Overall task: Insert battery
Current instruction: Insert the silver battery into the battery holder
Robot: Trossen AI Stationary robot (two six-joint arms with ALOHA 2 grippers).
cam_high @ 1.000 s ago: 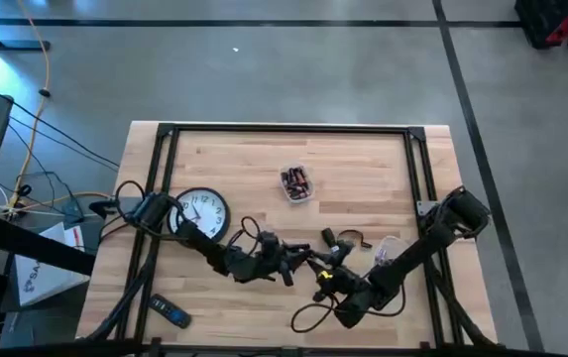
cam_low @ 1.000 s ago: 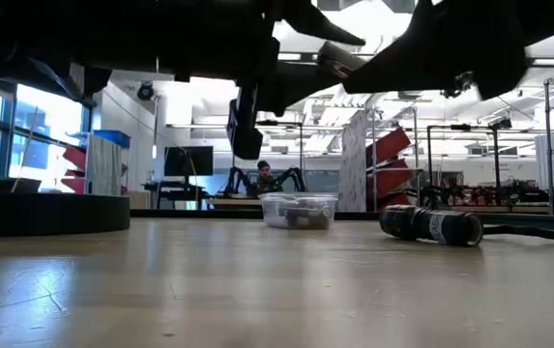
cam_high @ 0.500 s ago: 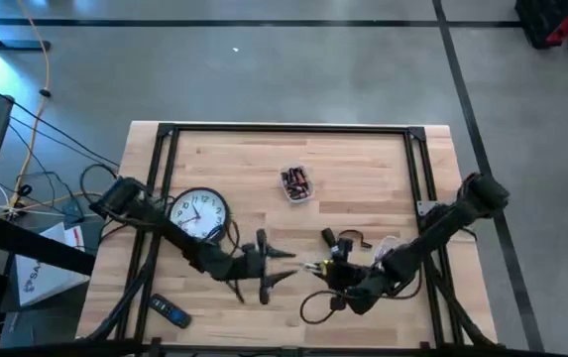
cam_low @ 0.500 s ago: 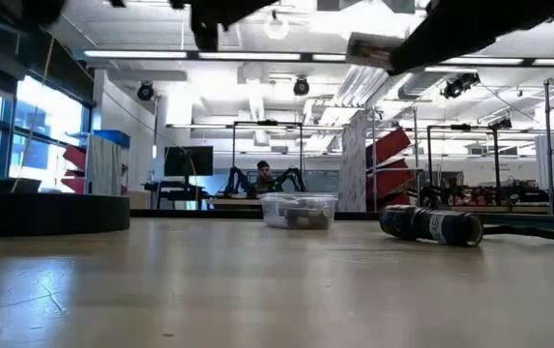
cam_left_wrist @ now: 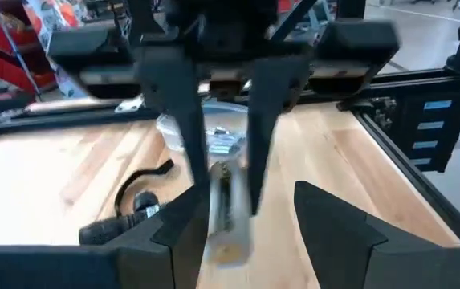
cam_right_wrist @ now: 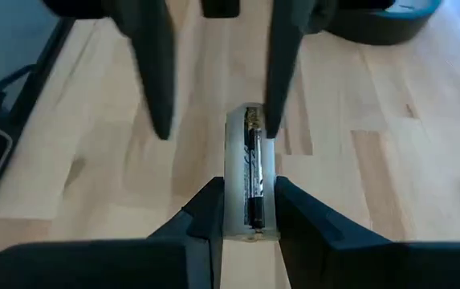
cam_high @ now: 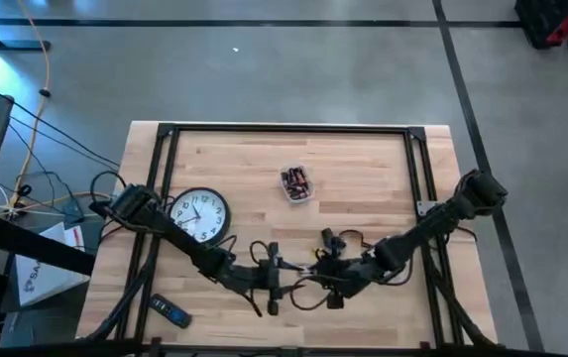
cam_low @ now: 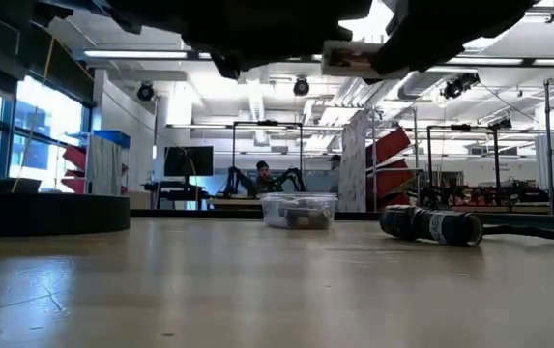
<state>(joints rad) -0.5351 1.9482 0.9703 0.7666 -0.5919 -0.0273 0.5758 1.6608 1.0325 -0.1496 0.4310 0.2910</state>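
Note:
My right gripper (cam_right_wrist: 250,221) is shut on a clear battery holder (cam_right_wrist: 250,172) with a dark battery (cam_right_wrist: 251,181) lying in it, held above the table's near middle (cam_high: 315,270). My left gripper (cam_left_wrist: 250,241) faces it from the left, open (cam_high: 282,281). The holder's free end (cam_left_wrist: 225,233) reaches in between the left fingers, close to one of them; whether it touches I cannot tell. A clear bin of batteries (cam_high: 296,183) stands on the table at mid-far. My right gripper pinches the holder's two long sides (cam_right_wrist: 231,217) between its two fingers, at the end nearest the wrist. The fingers lie along the holder, which sticks out level toward the left gripper, open side up, clear of the table.
A round clock (cam_high: 200,213) lies at the left, a black remote (cam_high: 170,312) near the front left corner. A black flashlight with a strap (cam_low: 431,224) lies right of the middle (cam_high: 338,238), and a clear bag (cam_high: 389,248) beside it. A black frame (cam_high: 288,129) rims the table.
Both grippers have stayed well above the table. My left gripper has stayed near the table's near middle and now lines up facing the holder. My right gripper has moved toward the left with the holder still in its hold.

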